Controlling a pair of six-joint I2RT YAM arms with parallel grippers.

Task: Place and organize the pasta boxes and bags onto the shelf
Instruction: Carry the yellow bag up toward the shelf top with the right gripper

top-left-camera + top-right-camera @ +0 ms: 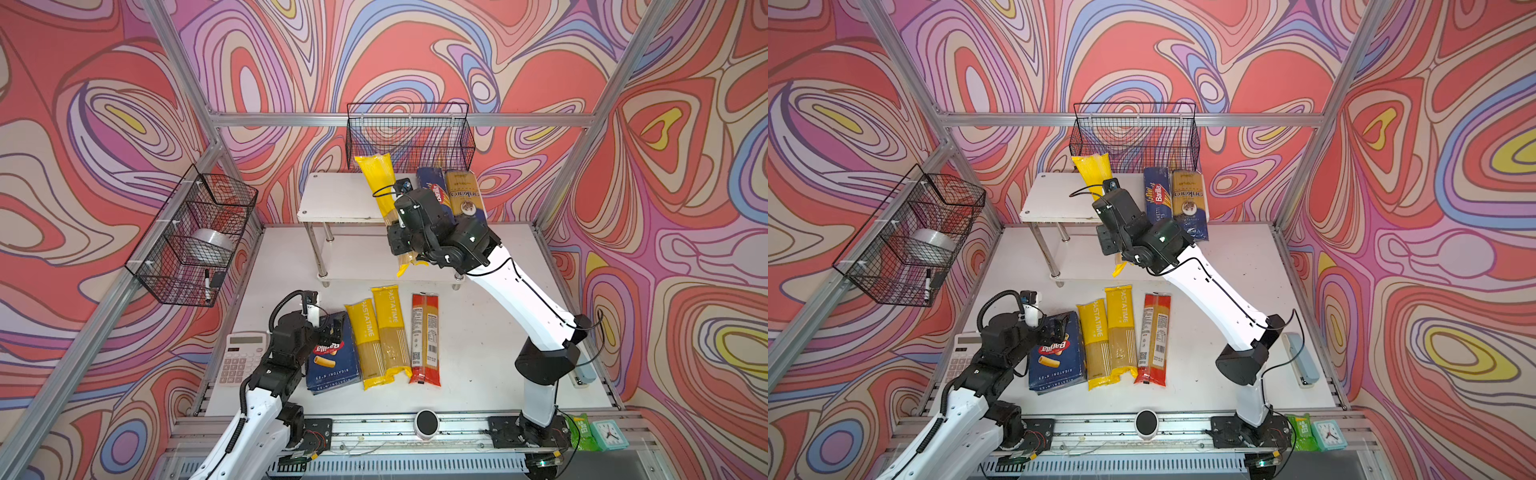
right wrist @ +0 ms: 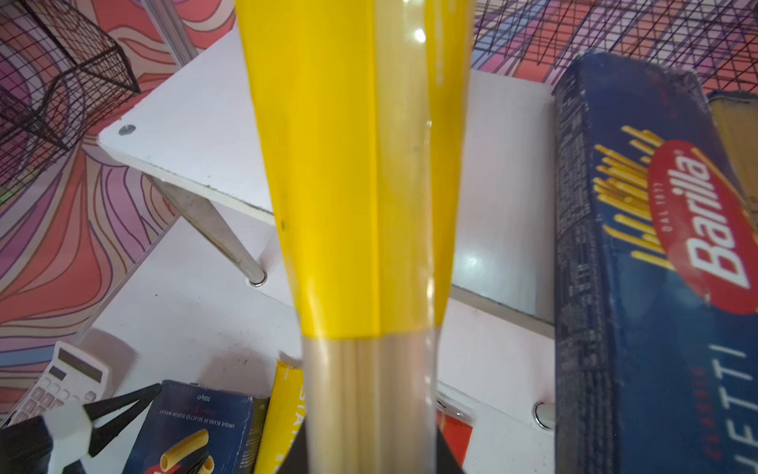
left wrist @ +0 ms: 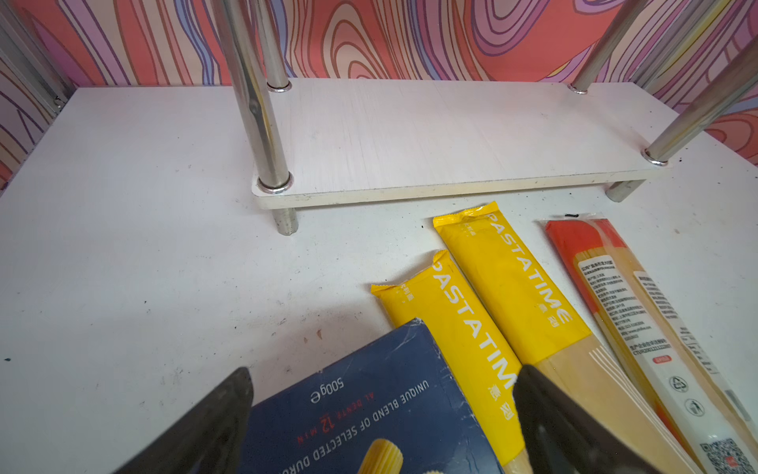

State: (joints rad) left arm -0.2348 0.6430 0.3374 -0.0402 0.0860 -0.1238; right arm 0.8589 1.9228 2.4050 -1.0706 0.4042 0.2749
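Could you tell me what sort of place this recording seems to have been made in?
Most likely a robot lab cell staged as a pantry: an aluminium frame with printed swirl walls, two arms bolted to a rail, and a small shelf with pasta bags laid out before it.

A white calculator (image 1: 241, 359) lies flat on the white worktop (image 1: 478, 332) at lower left in both top views. A black wire basket (image 1: 195, 237) hangs on the left wall, holding a roll of clear tape (image 1: 210, 245) and, in a lower compartment, a black marker (image 1: 206, 284). A second wire basket (image 1: 409, 137) hangs at the upper centre. A round black-topped white puck (image 1: 426, 424) sits on the front rail. At right lie a grey-blue stapler (image 1: 1302, 359), a green packet (image 1: 1302, 432) and a teal clock (image 1: 1329, 434).
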